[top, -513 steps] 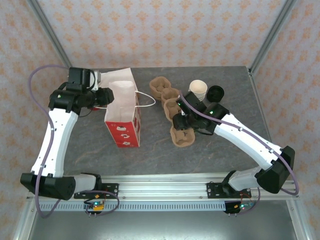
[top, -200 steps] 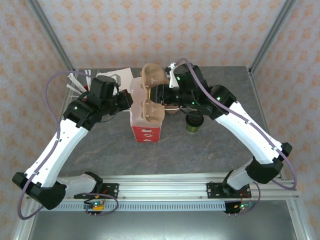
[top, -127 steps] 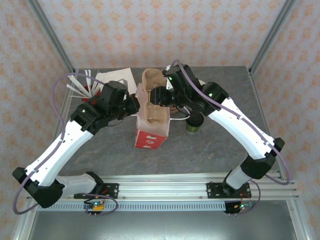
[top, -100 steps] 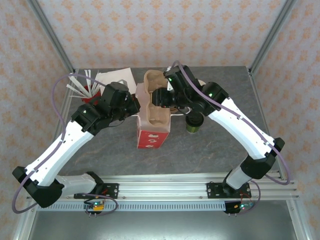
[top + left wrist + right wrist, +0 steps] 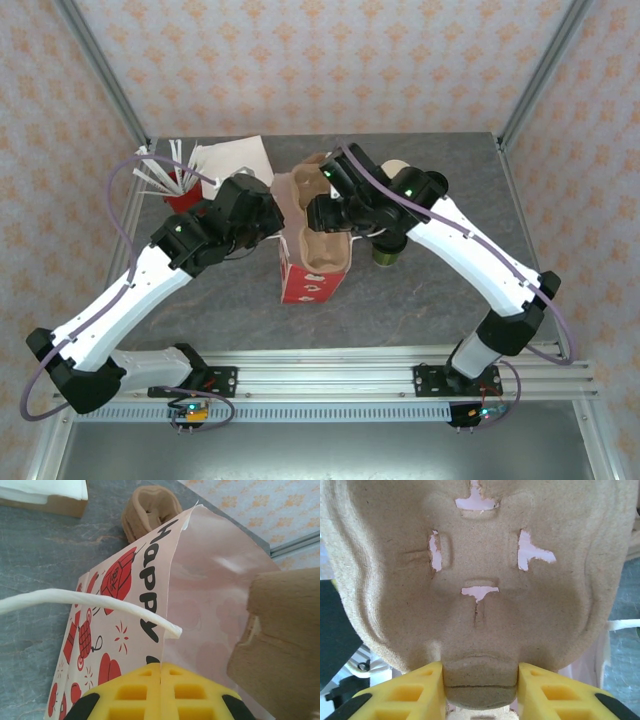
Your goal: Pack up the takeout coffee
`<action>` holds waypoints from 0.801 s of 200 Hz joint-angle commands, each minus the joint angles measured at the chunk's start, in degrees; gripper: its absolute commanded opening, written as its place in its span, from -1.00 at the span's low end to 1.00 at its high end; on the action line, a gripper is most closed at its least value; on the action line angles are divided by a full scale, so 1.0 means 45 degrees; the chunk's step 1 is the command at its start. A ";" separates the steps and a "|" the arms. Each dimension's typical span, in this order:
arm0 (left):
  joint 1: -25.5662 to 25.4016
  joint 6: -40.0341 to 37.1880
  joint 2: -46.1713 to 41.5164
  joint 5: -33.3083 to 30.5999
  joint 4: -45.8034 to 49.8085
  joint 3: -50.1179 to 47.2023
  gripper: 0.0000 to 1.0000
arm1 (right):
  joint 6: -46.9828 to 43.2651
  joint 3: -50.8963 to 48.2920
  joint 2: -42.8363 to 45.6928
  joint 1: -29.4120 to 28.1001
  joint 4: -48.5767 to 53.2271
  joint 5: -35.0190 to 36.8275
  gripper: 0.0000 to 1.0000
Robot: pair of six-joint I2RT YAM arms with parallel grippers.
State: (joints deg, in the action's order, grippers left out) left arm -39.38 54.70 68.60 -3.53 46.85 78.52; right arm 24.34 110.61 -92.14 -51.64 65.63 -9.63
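The takeout coffee, a green cup with a black lid, stands on the table just right of the bag, partly under my right arm. The red and pink paper bag stands upright at mid table. My left gripper is shut on the bag's top edge, which runs between its yellow fingertips. My right gripper is shut on a rim tab of a brown pulp cup carrier. That carrier hangs in the bag's open mouth.
A red cup of white sticks and a box of napkins stand at the back left. More pulp carriers lie behind the bag. The bag's white handle loops out to the left. A cream cup peeks from behind my right arm.
The left arm and the bag have shifted a little right and nearer. The carrier has been lifted off the table and carried over to the bag's mouth, still held by the right gripper.
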 commanded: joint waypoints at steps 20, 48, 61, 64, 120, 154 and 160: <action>-0.0463 0.0501 -0.0148 -0.0543 -0.0233 -0.0259 -1.00 | -0.0427 0.0121 -0.0094 -0.0108 0.1234 0.0278 -0.24; -0.0542 0.0389 -0.0033 -0.0564 -0.0256 -0.0243 -1.00 | -0.0424 -0.0201 -0.0071 -0.0107 0.1257 0.0270 -0.24; -0.0586 0.0333 -0.0034 -0.0626 -0.0341 -0.0279 -1.00 | -0.0399 -0.0353 -0.0086 -0.0107 0.1218 0.0167 -0.24; -0.0603 0.0312 -0.0035 -0.0632 -0.0368 -0.0295 -1.00 | -0.0397 -0.0364 -0.0091 -0.0107 0.1217 0.0133 -0.24; -0.0644 0.0307 -0.0233 -0.0273 -0.1040 -0.0956 -0.93 | -0.0350 -0.0872 -0.0278 -0.0107 0.1062 0.0051 -0.24; -0.0644 0.0287 -0.0361 -0.0010 -0.1198 -0.1246 -0.88 | -0.0291 -0.0985 -0.0546 -0.0089 0.0937 -0.0029 -0.25; -0.0644 0.0286 -0.0361 -0.0002 -0.1186 -0.1281 -0.86 | -0.0278 -0.0965 -0.0573 -0.0088 0.0961 0.0001 -0.25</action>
State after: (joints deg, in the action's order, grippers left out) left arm -41.67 55.68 68.60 -3.05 42.89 73.78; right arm 23.33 107.11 -93.41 -51.72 68.53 -10.04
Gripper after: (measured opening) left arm 0.065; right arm 0.380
